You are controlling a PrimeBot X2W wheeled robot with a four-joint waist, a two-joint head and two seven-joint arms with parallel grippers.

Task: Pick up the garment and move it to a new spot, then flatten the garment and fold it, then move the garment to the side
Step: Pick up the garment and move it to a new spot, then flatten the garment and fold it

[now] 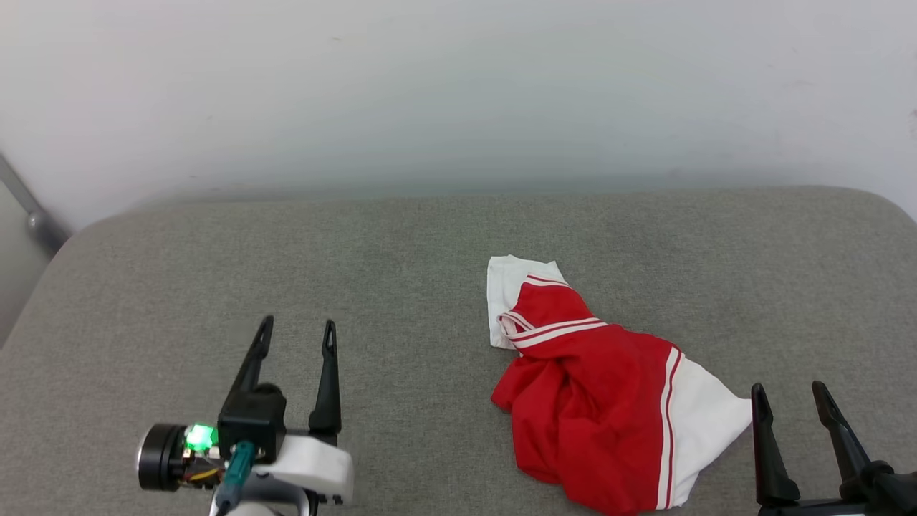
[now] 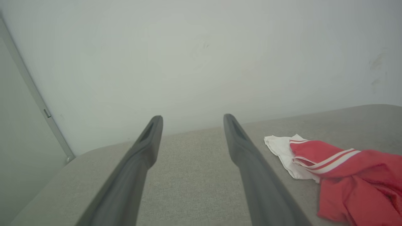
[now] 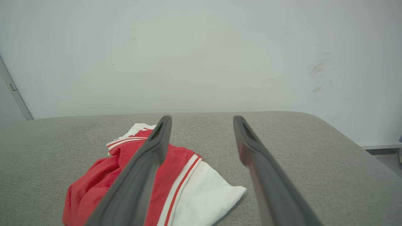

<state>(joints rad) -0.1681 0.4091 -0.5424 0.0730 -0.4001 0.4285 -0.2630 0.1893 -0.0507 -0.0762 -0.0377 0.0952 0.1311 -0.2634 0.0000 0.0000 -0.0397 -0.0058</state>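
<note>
The garment [image 1: 602,401], a red T-shirt with white sleeves and striped trim, lies crumpled on the grey padded surface [image 1: 401,287], right of centre. My left gripper [image 1: 297,333] stands open at the lower left, well apart from the shirt, nothing between its fingers. At the lower right, my right gripper [image 1: 788,390] is open too, just right of the white sleeve and not touching it. The left wrist view has the garment [image 2: 345,175] off to the right of the open left gripper [image 2: 191,117]. In the right wrist view the garment [image 3: 176,179] lies low and left, partly behind one finger of the right gripper [image 3: 202,117].
A pale wall [image 1: 458,93] rises right behind the grey surface. A grey metal strip [image 1: 29,208] runs down the wall at the far left. The surface's rounded corners show at the left [image 1: 79,236] and right [image 3: 339,128].
</note>
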